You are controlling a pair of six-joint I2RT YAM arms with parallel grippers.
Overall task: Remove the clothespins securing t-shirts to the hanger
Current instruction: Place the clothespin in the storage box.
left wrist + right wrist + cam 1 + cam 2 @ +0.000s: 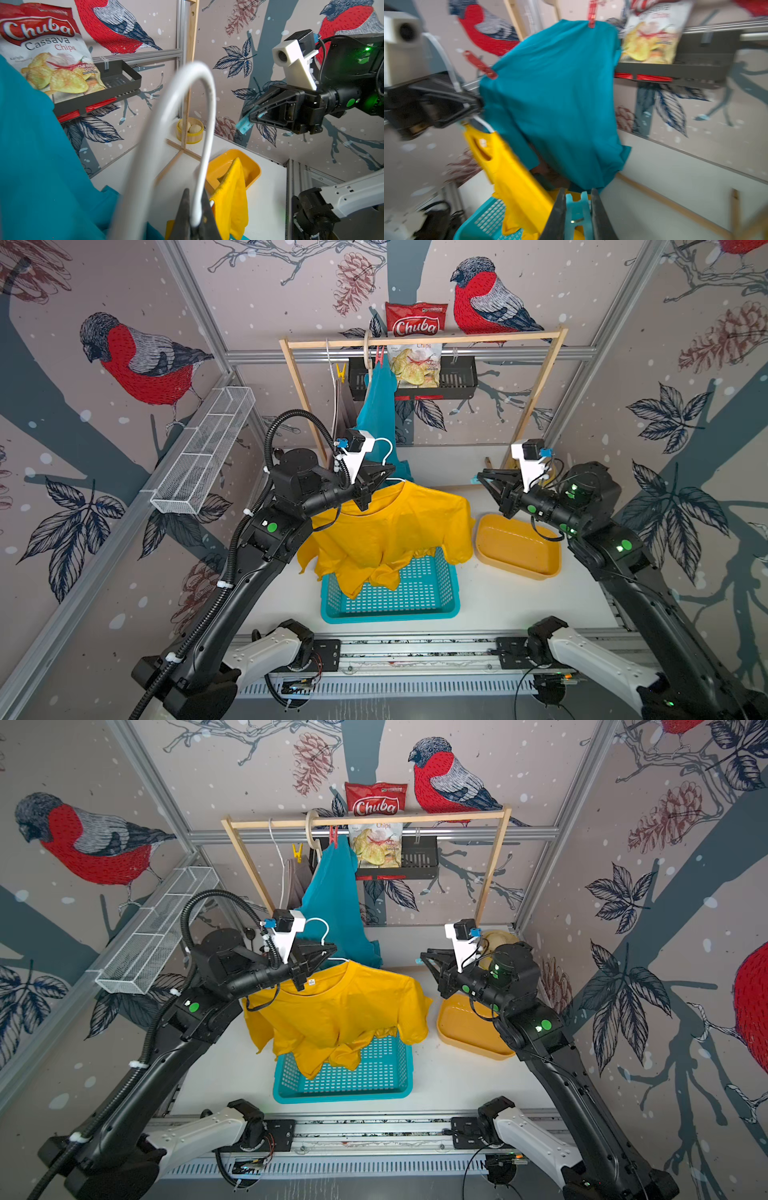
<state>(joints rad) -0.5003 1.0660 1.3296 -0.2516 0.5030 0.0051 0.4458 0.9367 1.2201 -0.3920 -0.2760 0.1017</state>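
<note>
2 grippers are loaded at this step, each for a separate function.

1. the left gripper (196,209) is clamped fully on the stem of the white hanger (199,83), whose hook rises above the fingertips. this grip carries the yellow t-shirt (386,531) free of the wooden rack (424,339). the shirt hangs below the left gripper, and its hem drapes into the teal basket (399,597). the position appears chosen so the cloth drops into the basket once it is free.

2. the right gripper (578,207) is narrowed on 1 light blue clothespin (244,123). the pin sits between the jaws with its tip projecting past the fingertips. the yellow tray (519,572) lies below and just behind the right fingertips, so it is the probable deposit point.

3. no pin is visible on the yellow t-shirt. the shoulder under the left arm is hidden.

4. beyond both grippers, the teal t-shirt (376,414) hangs on the rack, secured by 2 red clothespins (591,16). 1 yellow clothespin (340,372) sits further along the rack, on the left gripper's side.

5. judgement: the task is partly complete. release the held pin first.
</note>
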